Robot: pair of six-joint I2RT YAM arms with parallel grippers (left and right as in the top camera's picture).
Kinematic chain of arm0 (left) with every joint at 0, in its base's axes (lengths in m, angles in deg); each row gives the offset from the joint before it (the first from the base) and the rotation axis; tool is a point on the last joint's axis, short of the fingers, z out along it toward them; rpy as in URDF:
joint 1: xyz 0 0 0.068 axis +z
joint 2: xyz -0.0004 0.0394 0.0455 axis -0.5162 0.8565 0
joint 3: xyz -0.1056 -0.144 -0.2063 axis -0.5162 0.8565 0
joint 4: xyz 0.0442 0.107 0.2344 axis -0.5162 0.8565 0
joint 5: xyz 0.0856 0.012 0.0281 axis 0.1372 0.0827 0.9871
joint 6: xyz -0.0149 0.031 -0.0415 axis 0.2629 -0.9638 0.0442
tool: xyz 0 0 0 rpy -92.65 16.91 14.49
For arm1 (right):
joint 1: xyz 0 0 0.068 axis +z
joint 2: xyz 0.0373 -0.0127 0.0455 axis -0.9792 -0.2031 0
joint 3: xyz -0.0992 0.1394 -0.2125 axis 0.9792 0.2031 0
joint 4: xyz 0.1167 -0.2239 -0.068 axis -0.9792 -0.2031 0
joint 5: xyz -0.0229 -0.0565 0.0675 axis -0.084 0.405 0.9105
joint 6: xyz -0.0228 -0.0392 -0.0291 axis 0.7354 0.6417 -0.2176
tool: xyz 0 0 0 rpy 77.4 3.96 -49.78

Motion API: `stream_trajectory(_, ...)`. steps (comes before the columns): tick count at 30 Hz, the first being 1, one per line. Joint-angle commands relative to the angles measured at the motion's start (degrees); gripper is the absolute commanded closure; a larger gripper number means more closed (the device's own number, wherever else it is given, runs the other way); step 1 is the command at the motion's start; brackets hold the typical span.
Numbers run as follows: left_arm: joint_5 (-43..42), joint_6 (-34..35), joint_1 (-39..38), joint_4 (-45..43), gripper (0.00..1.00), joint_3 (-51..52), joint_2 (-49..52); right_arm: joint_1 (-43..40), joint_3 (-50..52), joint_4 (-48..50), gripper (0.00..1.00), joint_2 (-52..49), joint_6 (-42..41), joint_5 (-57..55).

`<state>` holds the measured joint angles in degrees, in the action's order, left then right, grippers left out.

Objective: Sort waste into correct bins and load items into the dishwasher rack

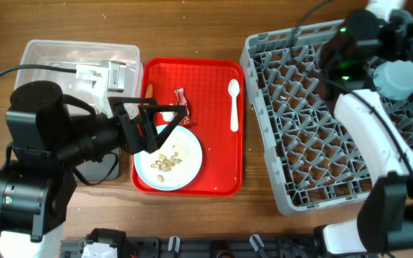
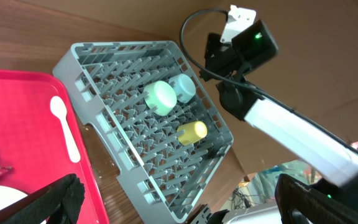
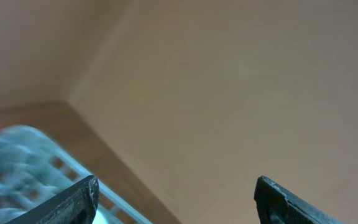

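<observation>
My left gripper [image 1: 167, 122] hangs open and empty over the red tray, above the red candy wrapper [image 1: 181, 99] and the pale blue plate [image 1: 167, 159], which carries beige food scraps [image 1: 167, 159]. The white spoon [image 1: 234, 104] lies on the tray's right side. In the left wrist view, the grey dishwasher rack [image 2: 123, 155] holds a pale green bowl [image 2: 160, 98], a pale blue bowl [image 2: 184, 87] and a yellow cup [image 2: 192, 131]. My right gripper [image 3: 179, 205] is open with nothing between its fingers, up at the rack's far right corner [image 1: 400, 32], just above the blue bowl [image 1: 396, 77].
The clear tub [image 1: 77, 54] stands at the far left. A black tray [image 1: 99, 168] is mostly hidden under my left arm. The red serving tray [image 1: 221, 172] sits between the tub and the rack [image 1: 300, 143]. My white right arm [image 1: 371, 136] crosses the rack's right side.
</observation>
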<state>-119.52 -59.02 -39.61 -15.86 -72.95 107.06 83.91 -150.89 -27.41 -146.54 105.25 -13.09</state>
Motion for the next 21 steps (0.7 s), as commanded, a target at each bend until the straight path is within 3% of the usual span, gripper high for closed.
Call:
stream_trajectory(1, -0.9, -1.3, -0.3, -0.1, 0.00, -0.7, 0.0, 6.4, -0.2, -9.3, 0.18, 5.3, -15.1, 11.2)
stream_trajectory(2, -0.9, -1.3, -0.3, -0.2, 0.00, -0.7, 0.0, 8.0, -0.3, -14.3, 0.18, 6.6, -19.4, 15.0)
stream_trajectory(6, -0.9, -1.3, -0.3, -0.2, 0.00, -0.7, 0.0, 12.7, -0.3, -43.5, 0.22, 13.1, -49.5, 40.2)
stream_trajectory(7, -0.9, -1.3, -0.3, -0.2, 0.00, -0.7, 0.0, 12.6, -0.3, -49.7, 0.28, 14.3, -57.3, 48.8)
stream_trajectory(8, -0.9, -1.3, -0.3, -0.2, 0.00, -0.7, 0.0, 12.4, -0.3, -58.0, 0.43, 15.7, -65.7, 60.9)
stream_trajectory(9, -0.9, -1.3, -0.3, -0.2, 0.00, -0.7, 0.0, 12.4, -0.3, -60.7, 0.43, 15.8, -68.5, 67.0)
stream_trajectory(11, -0.9, -1.3, -0.3, -0.1, 0.00, -0.7, 0.0, 12.4, -0.2, -63.0, 0.52, 15.4, -68.4, 77.6)
stream_trajectory(13, -0.9, -1.3, -0.3, -0.2, 0.00, -0.7, 0.0, 12.5, -0.2, -64.6, 0.54, 14.1, -65.4, 85.9)
stream_trajectory(14, -0.9, -1.3, -0.3, -0.2, 0.00, -0.7, 0.0, 12.5, -0.2, -65.2, 0.42, 13.2, -62.7, 86.6)
stream_trajectory(15, -0.9, -1.3, -0.3, -0.2, 0.00, -0.7, 0.0, 12.5, -0.2, -66.0, 0.39, 12.1, -60.5, 85.3)
stream_trajectory(18, -0.9, -1.3, -0.3, -0.2, 0.00, -0.7, 0.0, 12.5, -0.2, -63.9, 0.38, 6.7, -58.2, 76.2)
stream_trajectory(21, -0.9, -1.3, -0.3, -0.2, 0.00, -0.7, 0.0, 12.5, -0.2, -59.7, 0.39, 0.4, -53.9, 76.5)
